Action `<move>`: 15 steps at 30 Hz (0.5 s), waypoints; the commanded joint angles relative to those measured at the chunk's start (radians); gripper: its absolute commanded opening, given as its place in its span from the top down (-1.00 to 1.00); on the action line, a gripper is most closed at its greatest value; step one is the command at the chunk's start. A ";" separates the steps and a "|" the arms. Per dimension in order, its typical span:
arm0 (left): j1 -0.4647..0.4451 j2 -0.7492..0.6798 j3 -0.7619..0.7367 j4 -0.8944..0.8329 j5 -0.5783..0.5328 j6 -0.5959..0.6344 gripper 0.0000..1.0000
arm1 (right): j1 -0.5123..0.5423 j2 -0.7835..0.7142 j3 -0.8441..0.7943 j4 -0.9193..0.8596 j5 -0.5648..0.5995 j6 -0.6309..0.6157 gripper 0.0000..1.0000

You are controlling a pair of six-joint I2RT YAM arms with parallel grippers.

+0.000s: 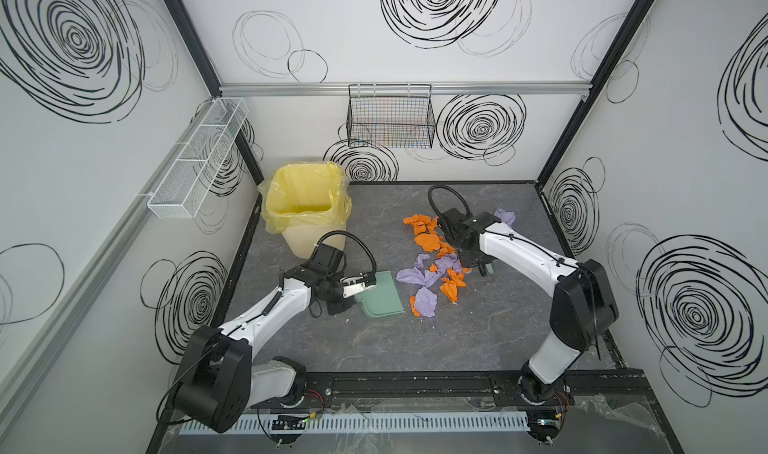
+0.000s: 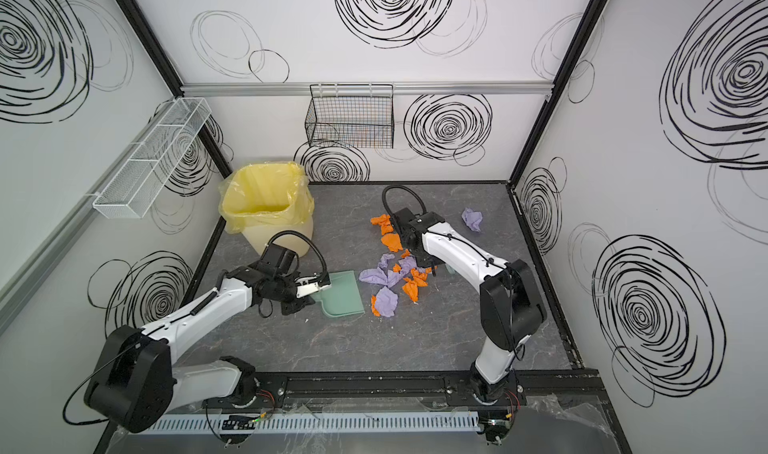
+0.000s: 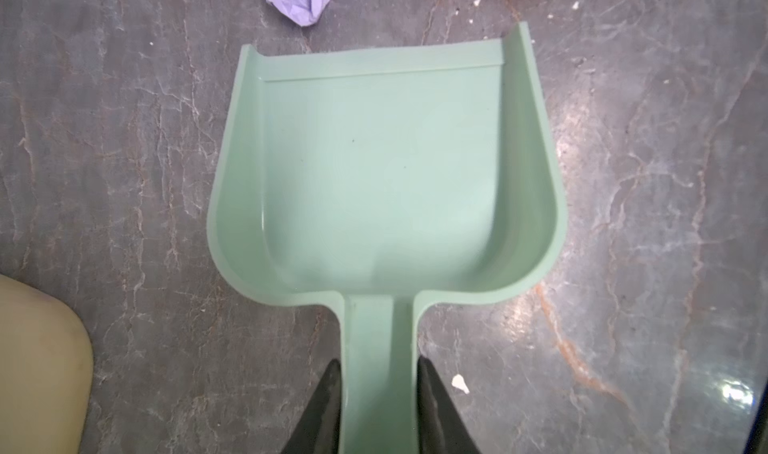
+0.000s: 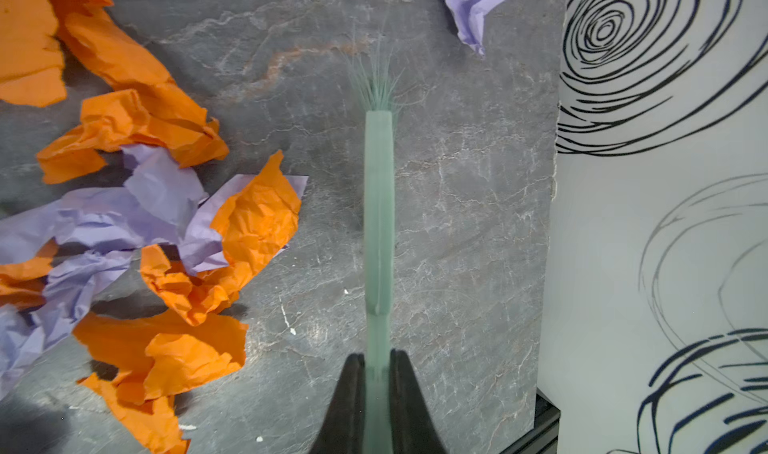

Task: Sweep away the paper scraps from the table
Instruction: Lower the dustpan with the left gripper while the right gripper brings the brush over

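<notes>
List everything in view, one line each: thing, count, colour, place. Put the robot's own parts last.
crumpled orange and lilac paper scraps: about a dozen, orange and lilac, clustered mid-table; one lilac wad apart, toward the right wall
mint-green plastic dustpan: one, mint green, flat on the table left of the scraps, empty
mint-green bristle brush: one, mint green, right of the scraps
pale yellow waste bin with yellow liner: one, yellow, back-left table corner
black wire basket: one, black, back wall rail
white mesh rack: one, white, left wall
dark grey marbled table: one, dark grey, under everything
left pincer: one, black, shut on the dustpan handle
right pincer: one, black, shut on the brush handle
</notes>
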 commanded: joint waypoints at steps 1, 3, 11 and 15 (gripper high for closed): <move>-0.006 0.035 0.029 0.028 -0.013 -0.006 1.00 | 0.031 0.028 0.033 -0.014 -0.012 -0.006 1.00; -0.008 0.051 0.033 0.036 -0.009 -0.007 1.00 | 0.052 0.041 0.034 -0.001 -0.042 -0.011 1.00; -0.014 0.105 0.065 0.060 -0.014 -0.003 1.00 | 0.120 0.069 0.047 0.005 -0.098 -0.006 1.00; -0.025 0.133 0.092 0.067 -0.012 -0.009 1.00 | 0.164 0.069 0.054 0.013 -0.137 0.001 1.00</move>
